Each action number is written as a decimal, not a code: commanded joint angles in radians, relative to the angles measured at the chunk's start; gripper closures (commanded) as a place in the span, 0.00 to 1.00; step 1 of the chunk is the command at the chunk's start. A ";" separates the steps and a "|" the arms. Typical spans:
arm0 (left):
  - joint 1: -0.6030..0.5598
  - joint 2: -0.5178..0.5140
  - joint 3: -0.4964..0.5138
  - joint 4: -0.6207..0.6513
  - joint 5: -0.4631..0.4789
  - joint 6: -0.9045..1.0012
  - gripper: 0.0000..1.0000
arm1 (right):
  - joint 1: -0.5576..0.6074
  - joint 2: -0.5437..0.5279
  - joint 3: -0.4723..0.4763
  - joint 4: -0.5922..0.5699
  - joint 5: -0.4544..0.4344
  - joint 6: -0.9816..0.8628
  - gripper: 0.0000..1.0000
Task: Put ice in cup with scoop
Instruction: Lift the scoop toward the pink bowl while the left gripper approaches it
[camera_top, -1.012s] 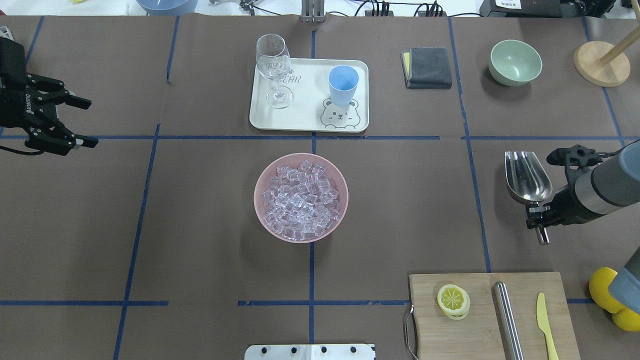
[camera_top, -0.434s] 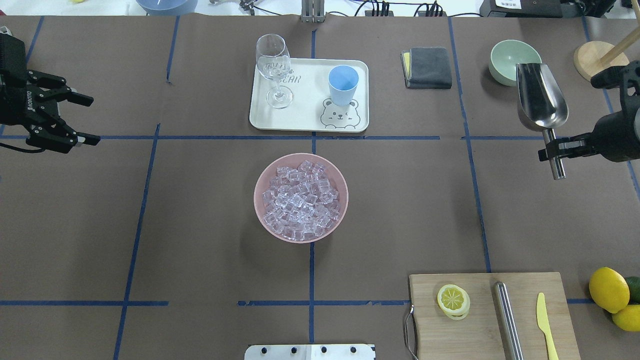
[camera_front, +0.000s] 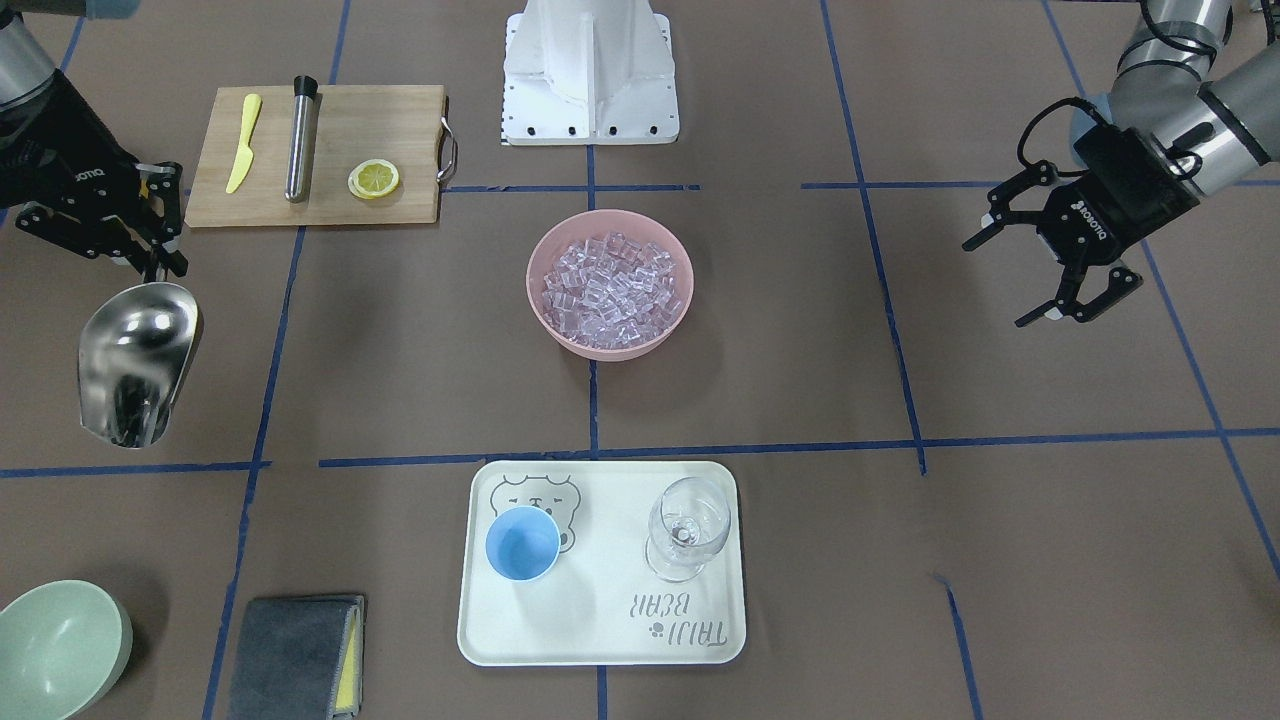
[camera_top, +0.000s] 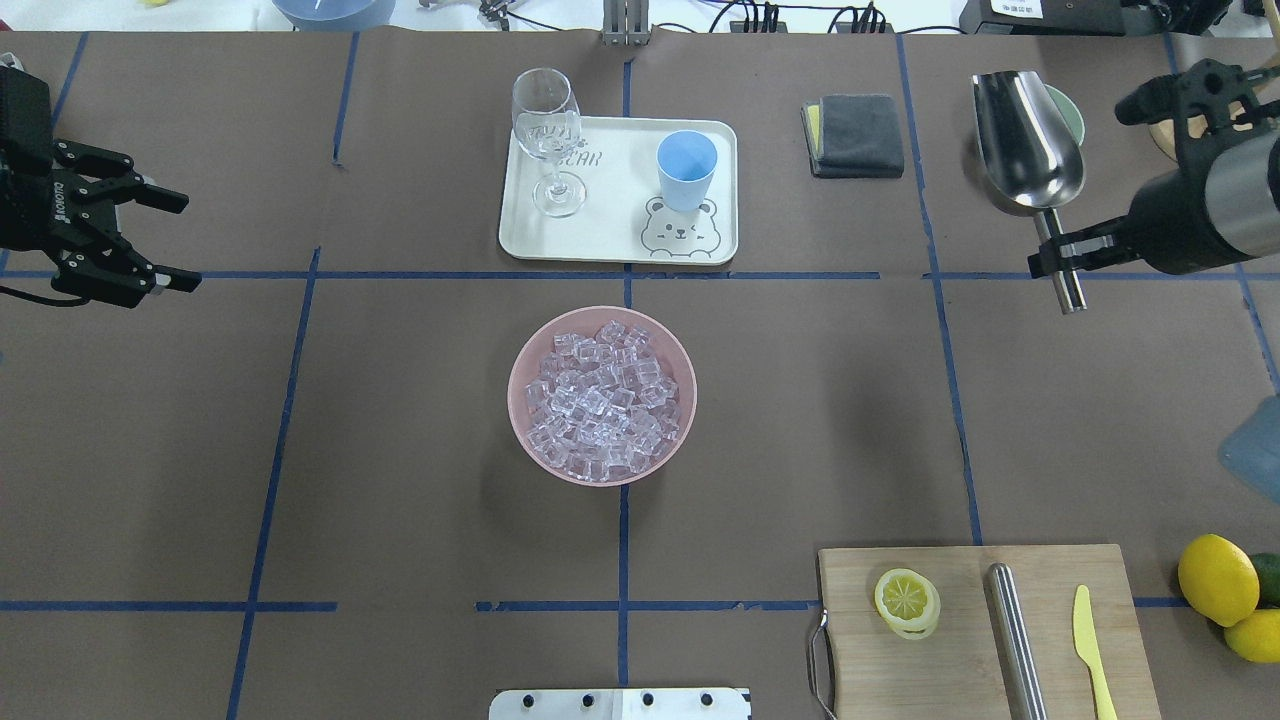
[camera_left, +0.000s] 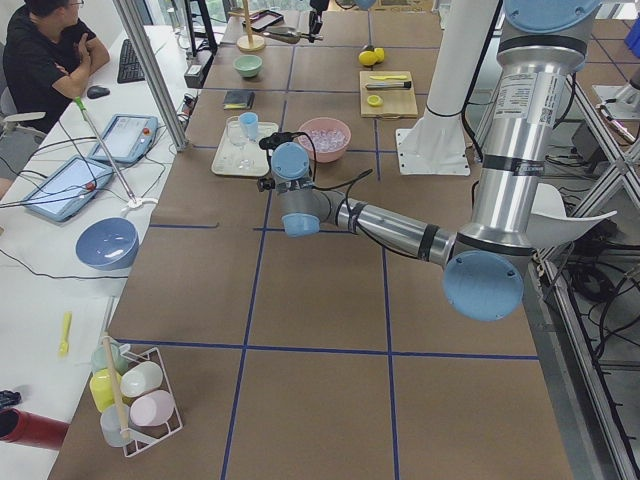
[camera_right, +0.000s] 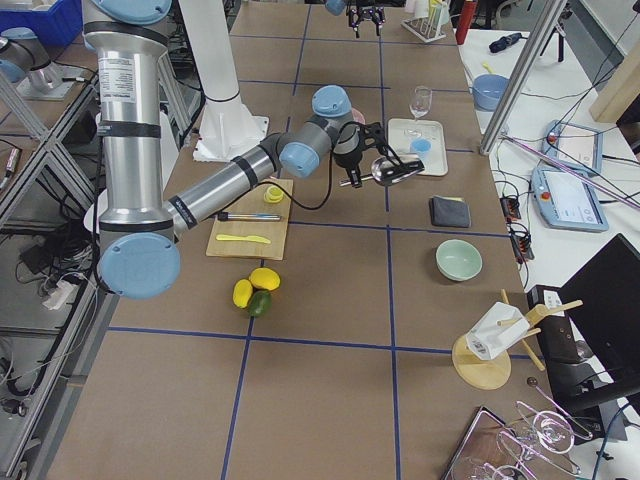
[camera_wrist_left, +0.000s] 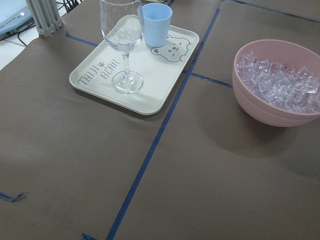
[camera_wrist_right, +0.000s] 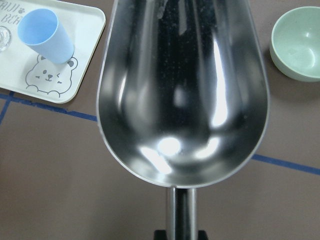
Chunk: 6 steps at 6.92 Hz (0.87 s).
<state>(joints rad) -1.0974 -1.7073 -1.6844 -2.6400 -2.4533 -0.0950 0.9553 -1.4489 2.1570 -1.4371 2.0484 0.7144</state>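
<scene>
nearest the robot, the cutting board (camera_top: 960, 660) lies on the right side. further out, at mid-table, the ice (camera_top: 600, 400) fills the pink bowl (camera_top: 513, 392). the left gripper (camera_top: 188, 245) hovers at the left edge, jaws spread wide, holding nothing. the right gripper (camera_top: 1062, 254) is clamped on the thin handle of the scoop (camera_top: 1028, 140), lifted off the table at far right, its trough bare. farthest, the cup (camera_top: 686, 165) stands upright on the tray (camera_top: 610, 225) near the wine glass (camera_top: 546, 125)
</scene>
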 joint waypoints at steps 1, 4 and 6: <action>-0.001 0.000 0.000 0.000 -0.001 0.000 0.00 | -0.075 0.216 0.023 -0.278 -0.129 -0.003 1.00; -0.001 0.000 0.012 0.000 -0.003 0.005 0.00 | -0.156 0.318 -0.017 -0.275 -0.163 -0.341 1.00; 0.007 -0.023 0.017 0.003 0.007 0.015 0.01 | -0.116 0.309 0.009 -0.442 -0.134 -0.784 1.00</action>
<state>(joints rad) -1.0955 -1.7146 -1.6703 -2.6386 -2.4528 -0.0868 0.8293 -1.1403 2.1492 -1.7618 1.8994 0.2023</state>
